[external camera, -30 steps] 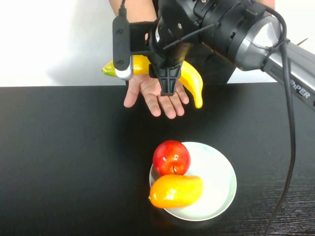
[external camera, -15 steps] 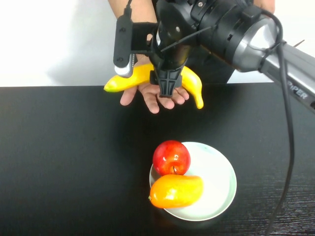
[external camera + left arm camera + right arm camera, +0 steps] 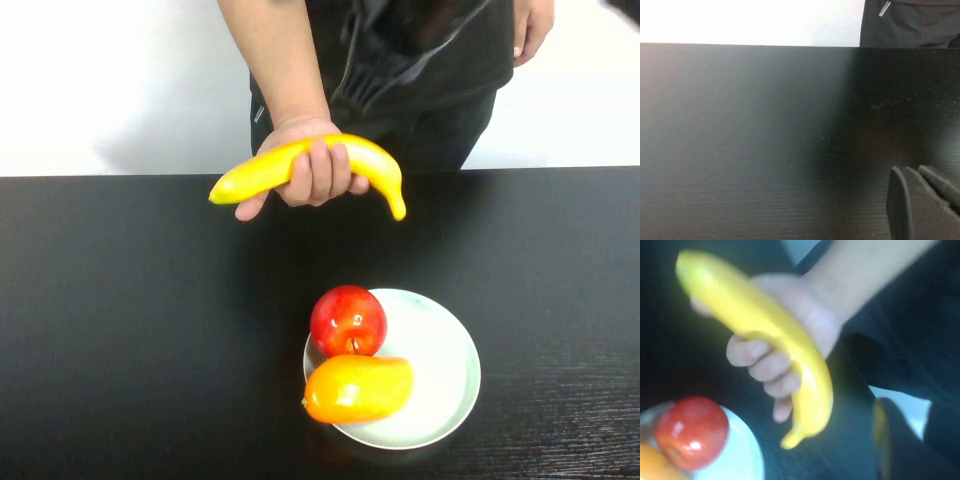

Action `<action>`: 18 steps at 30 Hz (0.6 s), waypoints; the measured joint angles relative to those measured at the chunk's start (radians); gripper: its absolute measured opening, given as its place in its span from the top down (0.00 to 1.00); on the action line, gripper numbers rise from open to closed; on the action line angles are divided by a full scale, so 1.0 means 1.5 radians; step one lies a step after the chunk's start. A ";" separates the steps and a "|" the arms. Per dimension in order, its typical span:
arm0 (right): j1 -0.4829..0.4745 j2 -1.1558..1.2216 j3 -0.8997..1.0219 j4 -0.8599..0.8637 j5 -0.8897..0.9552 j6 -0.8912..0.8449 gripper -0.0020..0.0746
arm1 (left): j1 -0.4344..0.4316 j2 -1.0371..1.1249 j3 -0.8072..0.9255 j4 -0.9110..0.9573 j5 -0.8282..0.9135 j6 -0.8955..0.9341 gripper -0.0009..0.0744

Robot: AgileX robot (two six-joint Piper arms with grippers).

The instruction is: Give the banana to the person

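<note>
The banana (image 3: 250, 178) is long, yellow and curved. The person (image 3: 420, 60), in a black shirt, stands behind the table and grips it in one hand (image 3: 315, 165) just above the table's far edge. In the right wrist view the banana (image 3: 755, 325) lies across that closed hand (image 3: 815, 315). My right gripper (image 3: 912, 412) is open and empty, drawn back from the banana and apart from it. My left gripper (image 3: 915, 175) is shut and empty, low over bare black table. Only my right gripper shows, blurred, at the top of the high view.
A white plate (image 3: 440, 400) at the table's front middle holds a red apple (image 3: 348, 320) and a plump orange-yellow fruit (image 3: 358, 388). The apple (image 3: 690, 432) and plate (image 3: 742, 455) also show in the right wrist view. The table (image 3: 120, 330) is black.
My right arm has let go of the banana and is pulling out of the high view. The person's hand has closed around the banana and now holds it alone.
</note>
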 joint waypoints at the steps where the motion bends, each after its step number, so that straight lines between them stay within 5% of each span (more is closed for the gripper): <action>1: 0.000 -0.021 0.020 0.000 0.000 0.028 0.98 | 0.000 0.000 0.000 0.000 0.000 0.000 0.99; 11: 0.000 -0.271 0.364 -0.028 -0.001 0.326 0.98 | 0.000 0.000 0.000 0.000 0.000 0.000 0.99; 18: 0.000 -0.394 0.523 -0.051 -0.047 0.336 0.98 | 0.000 0.000 0.000 0.000 0.000 0.000 0.99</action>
